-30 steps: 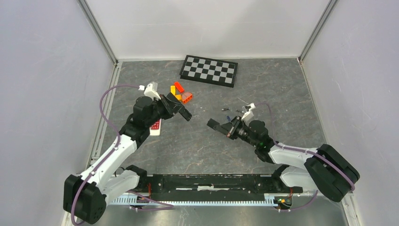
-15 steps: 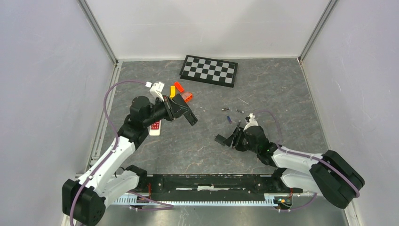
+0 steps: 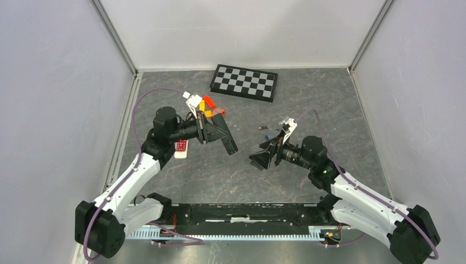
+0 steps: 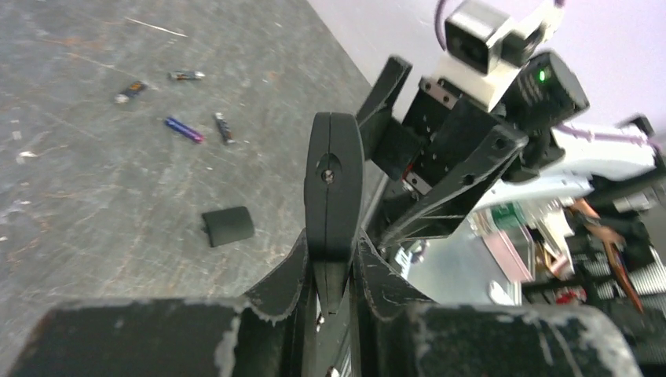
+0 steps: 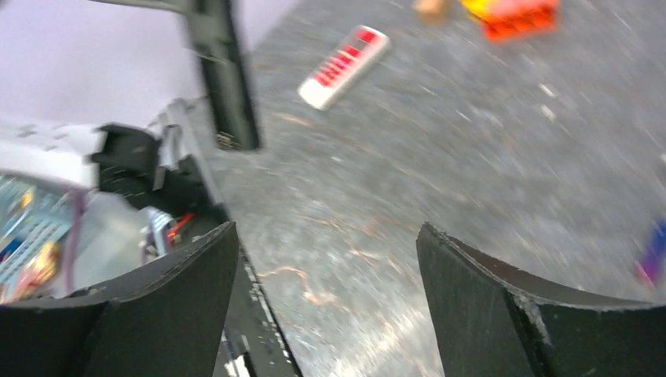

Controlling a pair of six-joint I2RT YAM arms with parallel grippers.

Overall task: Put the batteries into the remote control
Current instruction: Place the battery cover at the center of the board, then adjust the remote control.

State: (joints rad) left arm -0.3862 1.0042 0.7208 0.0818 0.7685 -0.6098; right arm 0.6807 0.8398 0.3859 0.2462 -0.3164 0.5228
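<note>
**Operator:** Fingers of the left gripper: state?

**Technician:** Pressed onto a black remote, one finger on each flat side. In the left wrist view the remote is seen edge-on. It projects forward from the grip and is raised above the table.

**Operator:** Right gripper?

**Technician:** Its fingers are spread wide, with nothing between them. The gripper faces the free end of the black remote. In the top view it is near the remote but apart from it.

**Operator:** Location of the batteries?

**Technician:** Loose on the table, on the far side of the right gripper. A blue-purple battery lies just beside a dark battery. A third battery and a fourth battery lie farther out, apart from each other.

**Operator:** Other items on the table?

**Technician:** A small black rectangular piece lies flat, near the blue-purple battery and the dark battery. A white remote with red buttons lies beside the left arm. Orange and red blocks lie just beyond the left wrist. A checkerboard lies at the far edge.
</note>
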